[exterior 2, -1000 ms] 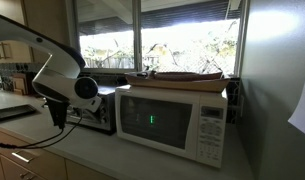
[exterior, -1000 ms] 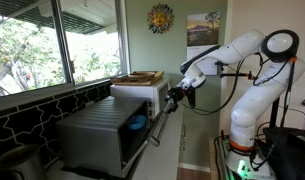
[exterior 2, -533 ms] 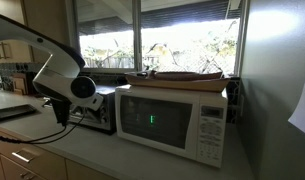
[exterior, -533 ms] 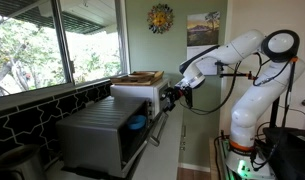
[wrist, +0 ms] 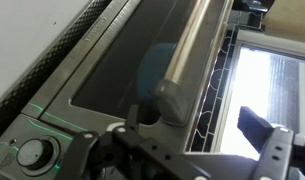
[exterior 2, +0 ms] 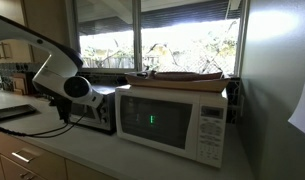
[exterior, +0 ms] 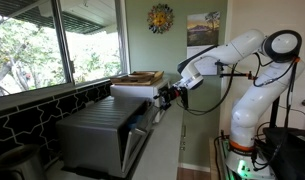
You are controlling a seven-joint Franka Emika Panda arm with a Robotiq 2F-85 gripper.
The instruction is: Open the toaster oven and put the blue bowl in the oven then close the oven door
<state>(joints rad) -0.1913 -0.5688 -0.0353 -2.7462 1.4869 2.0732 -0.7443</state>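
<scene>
– Toaster oven: where is it sitting?
– It is sitting on the pale surface beneath the big windows, ribbed top facing up. A white microwave is standing just beside it, and a wooden tray is lying on top of the microwave.
– And the blue bowl?
– The blue bowl is resting inside the oven. In the wrist view it is showing as a blurred blue patch through the dark glass of the oven door.
– Is the door sitting shut?
– Not fully. It is leaning partway open, and a strip of tiled wall is showing past its top edge.
– What is the hand doing?
– The hand is hovering at the door's upper edge with its fingers spread wide, gripping nothing. The end of the round handle is lying between them; whether they are touching it I cannot tell.
– How is the room looking?
– Trees are showing outside the windows and dark tiles are running along the wall below them. A sun ornament and a picture are hanging on the far wall. Drawers are sitting under the surface.
</scene>
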